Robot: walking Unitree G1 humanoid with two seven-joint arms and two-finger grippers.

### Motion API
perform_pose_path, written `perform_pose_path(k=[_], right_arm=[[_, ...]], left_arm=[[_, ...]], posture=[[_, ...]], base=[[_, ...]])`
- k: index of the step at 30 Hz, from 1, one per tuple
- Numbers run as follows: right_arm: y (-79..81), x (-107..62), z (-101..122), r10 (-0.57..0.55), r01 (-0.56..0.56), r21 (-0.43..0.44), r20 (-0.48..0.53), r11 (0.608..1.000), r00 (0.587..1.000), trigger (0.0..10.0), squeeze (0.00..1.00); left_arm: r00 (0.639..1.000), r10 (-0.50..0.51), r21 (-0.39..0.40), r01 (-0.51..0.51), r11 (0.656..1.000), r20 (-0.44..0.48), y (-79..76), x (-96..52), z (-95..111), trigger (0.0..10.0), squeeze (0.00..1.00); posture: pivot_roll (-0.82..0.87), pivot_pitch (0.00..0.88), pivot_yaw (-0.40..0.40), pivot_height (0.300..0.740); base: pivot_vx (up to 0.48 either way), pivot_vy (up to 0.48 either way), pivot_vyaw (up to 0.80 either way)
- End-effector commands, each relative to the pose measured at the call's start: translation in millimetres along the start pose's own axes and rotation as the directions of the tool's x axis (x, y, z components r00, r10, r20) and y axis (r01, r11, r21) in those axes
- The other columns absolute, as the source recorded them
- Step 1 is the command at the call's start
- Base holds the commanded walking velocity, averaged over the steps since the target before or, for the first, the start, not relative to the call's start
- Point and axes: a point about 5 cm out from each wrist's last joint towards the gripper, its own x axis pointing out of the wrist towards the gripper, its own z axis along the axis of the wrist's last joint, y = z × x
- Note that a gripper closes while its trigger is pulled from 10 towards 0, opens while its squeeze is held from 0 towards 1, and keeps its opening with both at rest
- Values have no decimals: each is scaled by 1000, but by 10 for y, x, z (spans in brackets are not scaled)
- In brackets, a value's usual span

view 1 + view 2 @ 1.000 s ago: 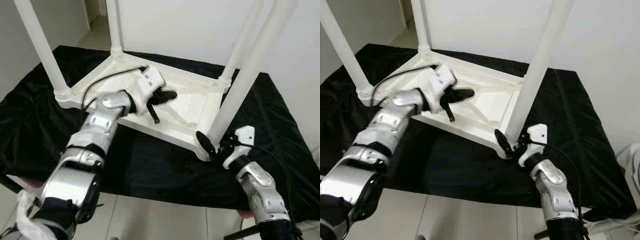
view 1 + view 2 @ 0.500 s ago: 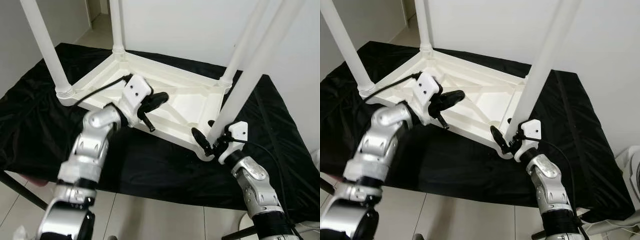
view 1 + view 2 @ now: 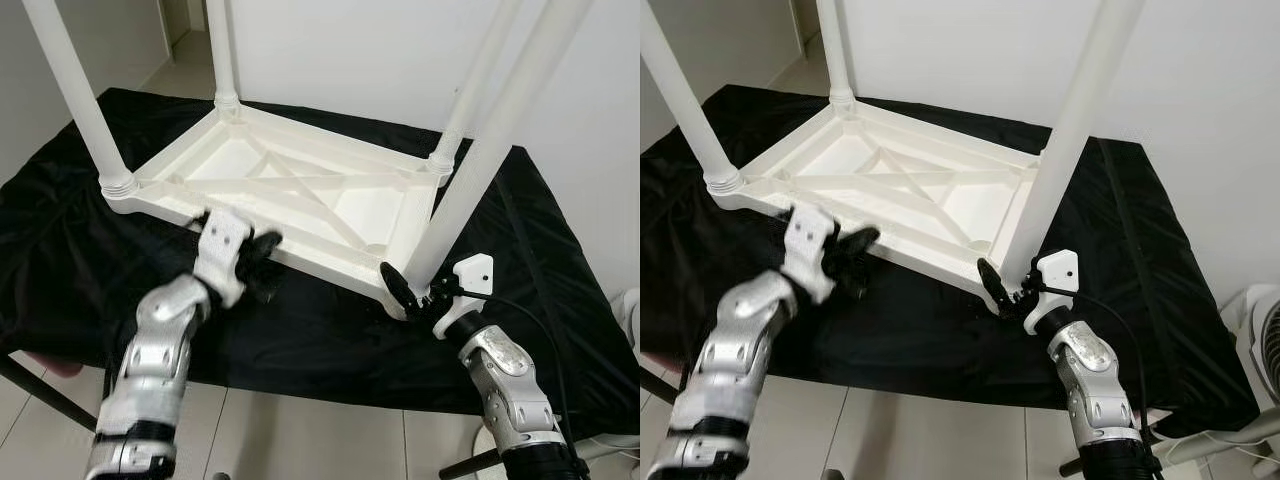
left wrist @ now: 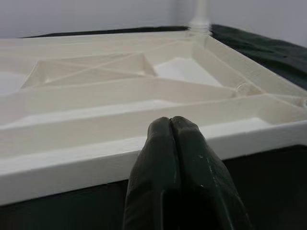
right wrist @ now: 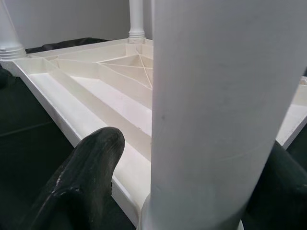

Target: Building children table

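The white table (image 3: 300, 195) lies upside down on the black cloth (image 3: 300, 330), legs up. I think I am fixing the near leg (image 3: 470, 185) into its corner. My right gripper (image 3: 415, 292) hugs its bottom, one finger each side. Next I should twist it tight. My left gripper (image 4: 176, 143) is pinched together, holding nothing, just beside the table's front edge.

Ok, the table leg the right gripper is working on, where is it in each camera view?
Left eye view: table leg, right of centre, rising from the near right corner.
Right eye view: table leg, right of centre.
Left wrist view: not in it.
Right wrist view: table leg, close up, between the right gripper's fingers.
Shared landmark: the upturned tabletop's cross bracing.
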Motion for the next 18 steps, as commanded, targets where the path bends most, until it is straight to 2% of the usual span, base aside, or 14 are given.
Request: perform_pose_path(k=[1, 2, 3, 4, 6, 8, 12, 14, 15, 16, 17, 18], right_arm=[[49, -2, -16, 16, -16, -1, -4, 1000, 1000, 10000, 0], [43, -2, -7, 7, -7, -2, -1, 1000, 1000, 10000, 0], [43, -2, -7, 7, -7, -2, -1, 1000, 1000, 10000, 0], [41, -5, -9, 4, -4, 1, -1, 1000, 1000, 10000, 0], [41, -5, -9, 4, -4, 1, -1, 1000, 1000, 10000, 0], [54, -11, -12, 1, -1, 6, -2, 1000, 1000, 10000, 0], [76, 0, -24, 4, -4, 7, -2, 1000, 1000, 10000, 0], [77, 9, -28, 5, -5, 6, -1, 1000, 1000, 10000, 0], [72, 19, -28, 3, -3, 6, 2, 1000, 1000, 10000, 0], [72, 19, -28, 3, -3, 6, 2, 1000, 1000, 10000, 0], [57, 29, -23, -1, 1, 6, 7, 1000, 1000, 10000, 0], [57, 29, -23, -1, 1, 6, 7, 1000, 1000, 10000, 0]], left_arm=[[964, 267, -27, -266, 964, 16, 166, -26, 53, 10000, 0], [959, 284, -53, -283, 958, 10, 204, -134, 21, 10000, 0], [959, 284, -53, -283, 958, 10, 204, -134, 21, 10000, 0], [971, 240, -66, -239, 969, 5, 155, -179, -6, 10000, 0], [971, 240, -66, -239, 969, 5, 155, -179, -6, 10000, 0], [991, 135, -8, -135, 991, 18, 10, -237, -11, 10000, 0], [995, 91, -18, -90, 996, 38, -49, -296, -3, 10000, 0], [995, 99, -46, -97, 994, 33, -15, -340, -23, 10000, 0], [998, 59, -68, -58, 996, 15, -21, -400, -57, 10000, 0], [998, 59, -68, -58, 996, 15, -21, -400, -57, 10000, 0], [1000, 3, -97, -4, 995, -10, -64, -454, -96, 10000, 0], [1000, 3, -97, -4, 995, -10, -64, -454, -96, 10000, 0]], posture=[[-95, 29, -51, 740], [-91, 32, -52, 740], [-91, 32, -52, 740], [-85, 32, -54, 740], [-85, 32, -54, 740], [-71, 34, -56, 740], [-68, 32, -51, 740], [-71, 35, -43, 740], [-67, 34, -42, 740], [-67, 34, -42, 740], [-65, 29, -36, 740], [-65, 29, -36, 740]], base=[[0, 0, 0], [0, 0, 0], [0, 0, 0], [0, 0, 0], [0, 0, 0], [0, 0, 0], [0, 0, 0], [0, 0, 0], [0, 0, 0], [0, 0, 0], [0, 0, 0], [0, 0, 0]])
